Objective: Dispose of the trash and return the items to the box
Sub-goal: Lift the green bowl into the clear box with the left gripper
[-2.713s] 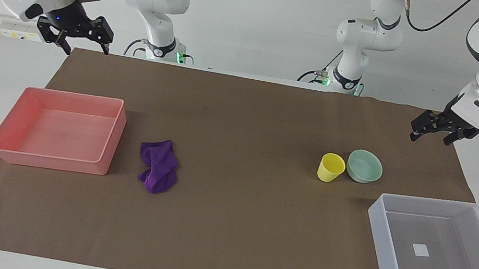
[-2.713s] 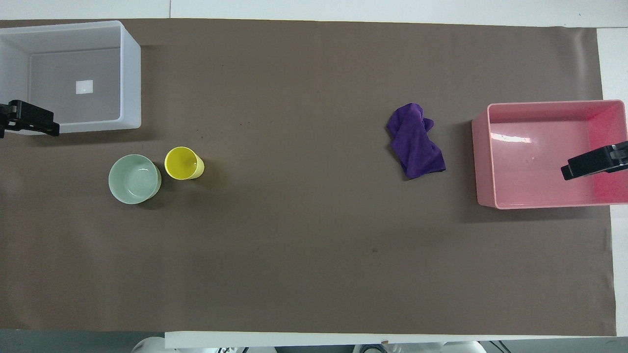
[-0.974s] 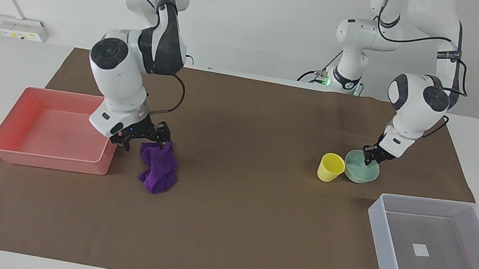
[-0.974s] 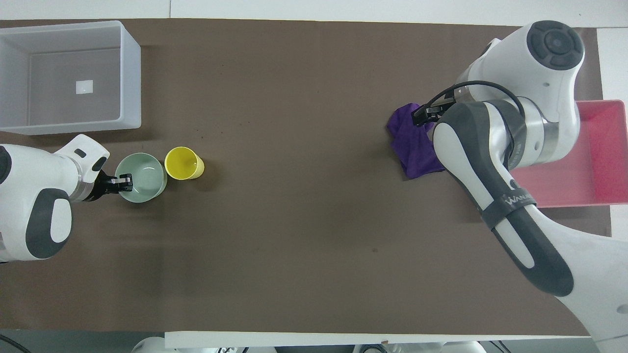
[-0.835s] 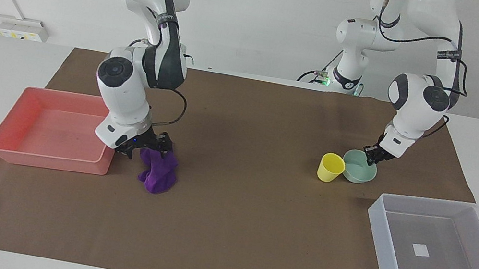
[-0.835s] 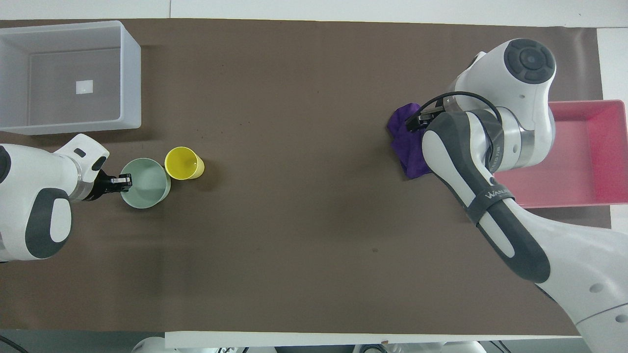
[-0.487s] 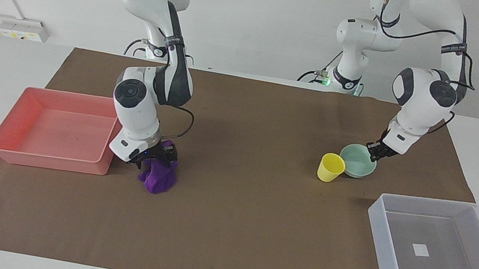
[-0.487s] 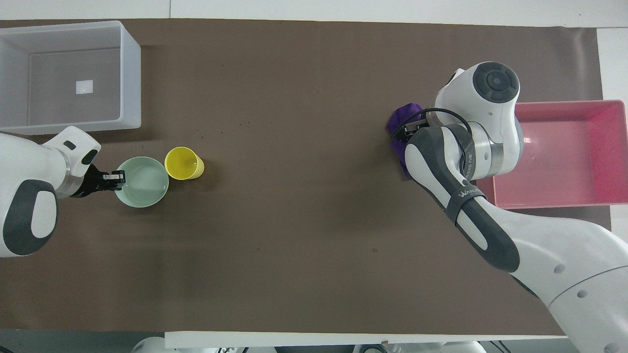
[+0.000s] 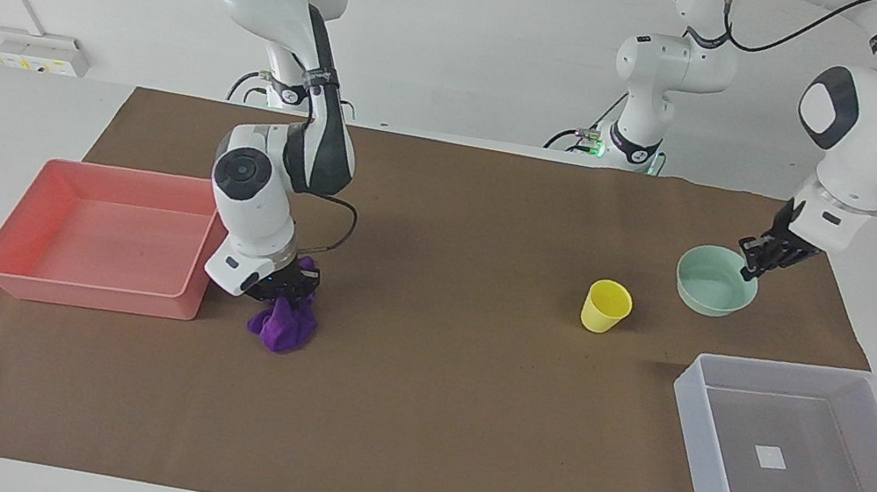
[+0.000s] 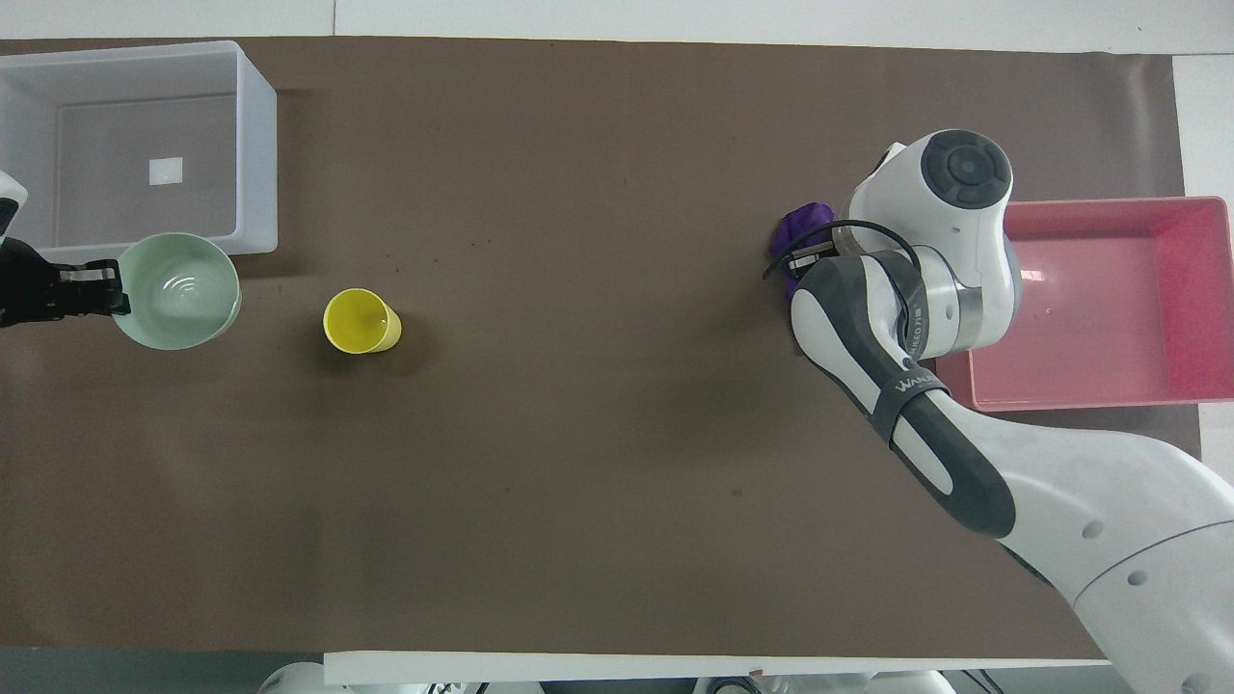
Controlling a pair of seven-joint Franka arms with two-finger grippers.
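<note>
The purple rag [image 9: 283, 328] lies bunched on the brown mat beside the pink tray; only a corner of the rag [image 10: 804, 227] shows in the overhead view. My right gripper [image 9: 287, 290] is down on its top and shut on it; in the overhead view my arm hides part of that gripper. My left gripper [image 9: 750, 264] is shut on the rim of the mint-green bowl [image 9: 713, 285] and holds it above the mat. In the overhead view the bowl [image 10: 179, 289] and left gripper [image 10: 114, 292] overlap the near edge of the box [image 10: 256, 145]. The yellow cup [image 9: 605, 306] stands upright on the mat [image 10: 359, 321]. The translucent box [image 9: 689, 388] holds only its white label.
The pink tray [image 9: 91, 297] sits toward the right arm's end of the table, close beside the rag, with nothing in it [image 10: 1080, 400]. The brown mat [image 9: 427, 422] covers most of the table.
My left gripper has lifted the bowl off the mat and carried it away from the cup, toward the box. My right gripper has come down and closed on the rag, gathering it.
</note>
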